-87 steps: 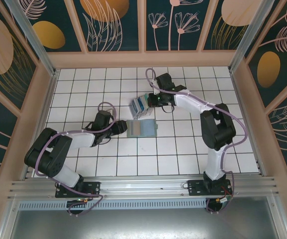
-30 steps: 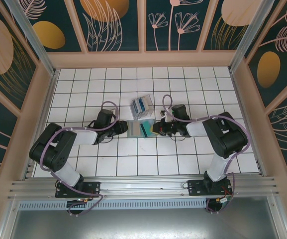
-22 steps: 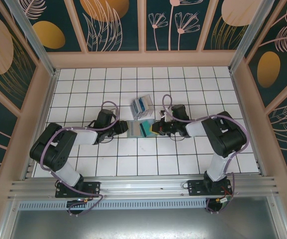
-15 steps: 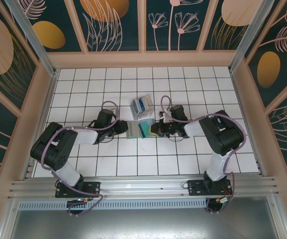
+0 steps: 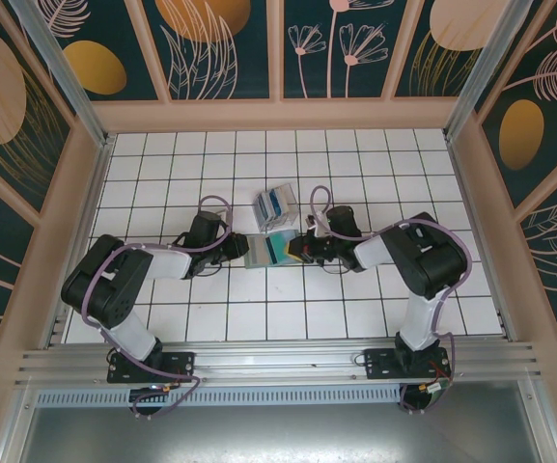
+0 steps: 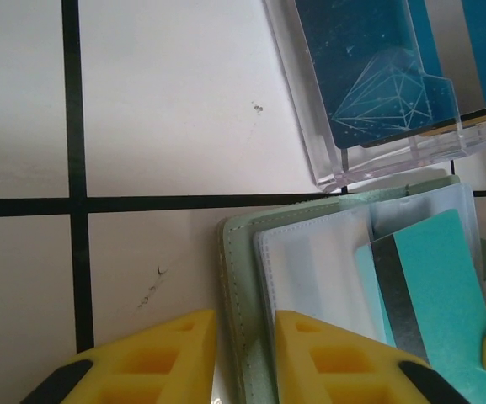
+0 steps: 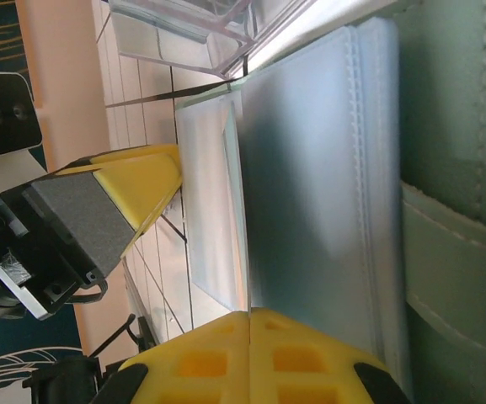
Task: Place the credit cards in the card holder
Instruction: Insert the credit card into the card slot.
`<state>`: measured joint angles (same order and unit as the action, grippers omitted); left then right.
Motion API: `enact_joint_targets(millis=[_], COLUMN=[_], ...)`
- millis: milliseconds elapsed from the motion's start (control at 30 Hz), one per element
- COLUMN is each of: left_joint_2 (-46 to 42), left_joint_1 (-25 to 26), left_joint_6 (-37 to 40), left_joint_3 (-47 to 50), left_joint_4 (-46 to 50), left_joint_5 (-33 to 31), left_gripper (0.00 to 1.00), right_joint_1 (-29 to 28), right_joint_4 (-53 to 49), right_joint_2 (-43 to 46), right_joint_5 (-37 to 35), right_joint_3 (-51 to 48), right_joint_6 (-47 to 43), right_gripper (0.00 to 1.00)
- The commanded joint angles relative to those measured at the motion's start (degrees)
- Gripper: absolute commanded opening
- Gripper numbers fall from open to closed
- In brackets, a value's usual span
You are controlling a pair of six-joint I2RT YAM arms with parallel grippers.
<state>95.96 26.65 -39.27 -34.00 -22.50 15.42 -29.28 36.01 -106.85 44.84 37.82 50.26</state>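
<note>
**Fingers [image 7: 310,358] of the right gripper [image 7: 249,324] shut on the teal credit card [image 6: 432,290]**

The card is pinched by its outer end and laid flat over the clear sleeves of the card holder [image 6: 234,278]. It is kept low, it seems, so it can be slid in. The holder's opposite edge is straddled by the left gripper [image 6: 244,318], likely as a brace against that push. Whether that edge is actually clamped cannot be told. A clear box [image 6: 377,84] sits just beyond the holder.

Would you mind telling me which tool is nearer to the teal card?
Right. The right tool is shut on the teal card, over the open card holder; the left tool sits farther off, straddling the holder's opposite edge.
</note>
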Motion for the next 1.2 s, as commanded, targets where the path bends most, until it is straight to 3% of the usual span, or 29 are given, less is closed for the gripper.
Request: enact_joint_targets(millis=[0, 333, 633, 1167], left_joint_2=[1.9, 1.9, 4.0, 4.1], left_joint_1=[1.5, 1.5, 1.5, 1.5], left_joint_6=[-0.9, -0.8, -0.7, -1.2], left_joint_3=[0.0, 0.1, -0.8, -0.3], left_joint_4=[3.0, 2.8, 4.4, 3.7], left_joint_5=[2.4, 2.7, 1.3, 1.2], left_gripper=[0.25, 0.19, 0.1, 0.07], right_joint_1=[-1.0, -1.5, -1.5, -7.8], right_joint_4=[3.8, 6.3, 1.7, 8.8], right_joint_2=[-2.0, -2.3, -2.1, -3.3], right_joint_5=[-0.5, -3.5, -7.7, -10.1], right_joint_3=[0.4, -1.2, -0.5, -0.6], right_joint_6=[2.0, -0.3, -7.8, -0.3], right_gripper=[0.0, 0.0, 0.0, 0.02])
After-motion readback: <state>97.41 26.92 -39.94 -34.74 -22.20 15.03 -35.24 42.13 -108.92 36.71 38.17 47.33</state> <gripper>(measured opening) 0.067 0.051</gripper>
